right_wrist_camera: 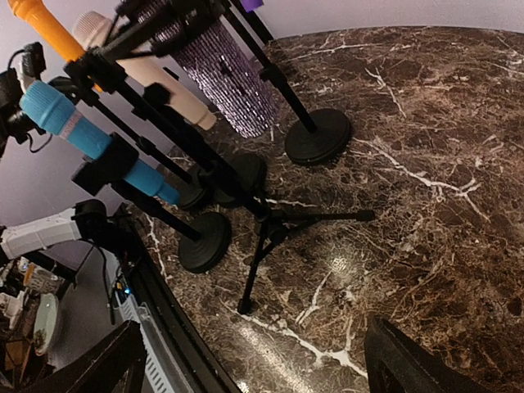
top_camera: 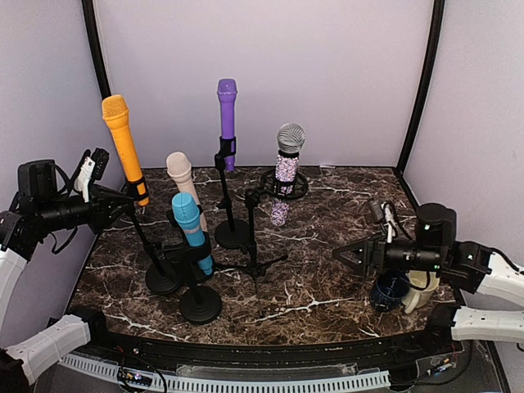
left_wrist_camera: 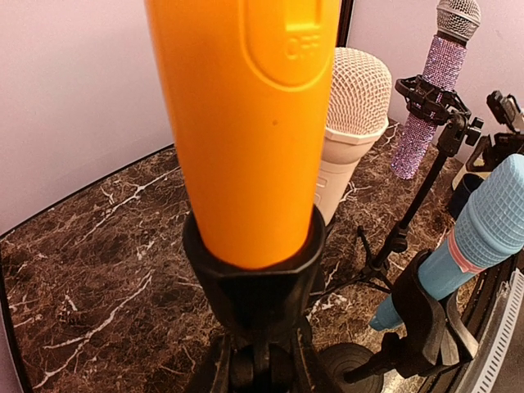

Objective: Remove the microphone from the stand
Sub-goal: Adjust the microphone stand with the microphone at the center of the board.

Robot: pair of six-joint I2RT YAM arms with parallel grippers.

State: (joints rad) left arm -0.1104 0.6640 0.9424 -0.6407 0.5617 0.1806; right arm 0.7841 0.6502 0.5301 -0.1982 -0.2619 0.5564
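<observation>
- Top external view: five microphones on stands, grouped on the left half and middle of the marble table (top_camera: 336, 205).
- The orange microphone (top_camera: 124, 149) stands at upper left. Its head is high and tips left, and its tail drops right into a black clip (left_wrist_camera: 250, 278) on its stand.
- The long axis is steep, leaning up and left in the frame. Any pull-out has to run along that line, up out of the clip.
- The left gripper (top_camera: 121, 206) sits low at frame left, right beside the clip end of the orange microphone. The left wrist view is filled by the orange body just above the clip.
- The left fingers are nearly closed, most likely on something between them. Dark shapes under the clip in the wrist view could be fingers or stand parts.
- The right gripper (top_camera: 354, 255) hovers at lower right with its fingers spread and nothing between them. It is well apart from every stand.
- Judgement: the left arm is far nearer, so the orange microphone is the likely target.
- The beige microphone (top_camera: 182, 176) and the blue microphone (top_camera: 191, 229) stand just right of the orange stand. A sideways drag risks bumping them.
- The purple microphone (top_camera: 227, 115) and the glitter microphone (top_camera: 286, 172) stand farther right, out of the way.
</observation>
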